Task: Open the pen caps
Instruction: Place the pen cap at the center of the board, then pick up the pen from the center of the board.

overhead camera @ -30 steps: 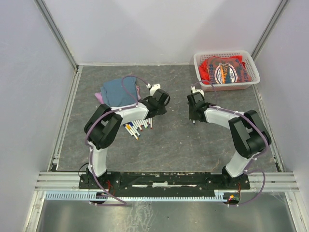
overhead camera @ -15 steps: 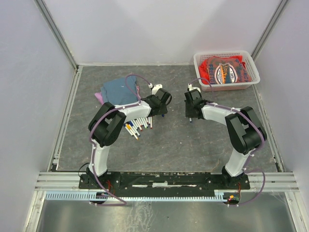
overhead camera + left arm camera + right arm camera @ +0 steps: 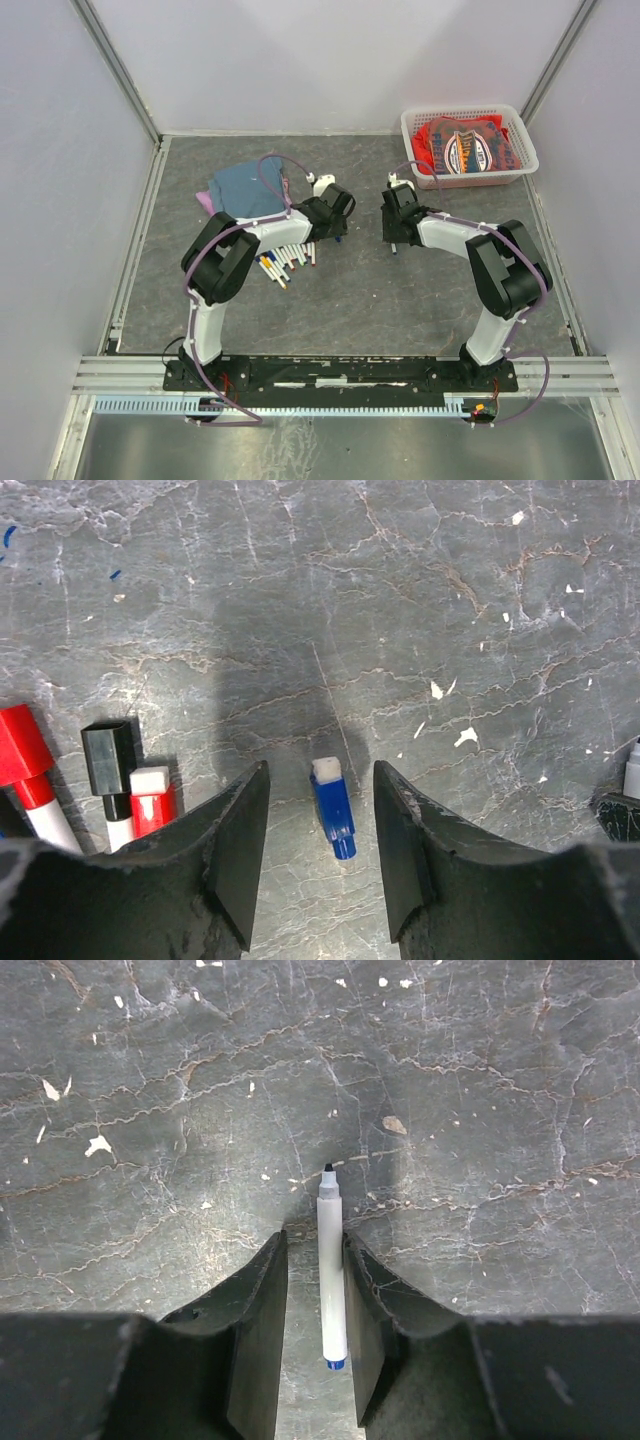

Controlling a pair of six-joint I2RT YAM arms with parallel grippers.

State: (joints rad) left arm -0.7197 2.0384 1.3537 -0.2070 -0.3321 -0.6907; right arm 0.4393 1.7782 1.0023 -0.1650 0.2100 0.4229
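The left gripper [image 3: 320, 850] and right gripper [image 3: 315, 1330] are spreading apart, leaving the blue cap [image 3: 333, 820] and uncapped white pen [image 3: 331, 1280] lying loose near the middle of the worktop [image 3: 400, 600], finishing this pen.

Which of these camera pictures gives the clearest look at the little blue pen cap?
The left wrist view: the blue cap lies large and sharp between the open fingers of the left tool. The top view gives at most a speck there; the right wrist view shows only an uncapped pen.
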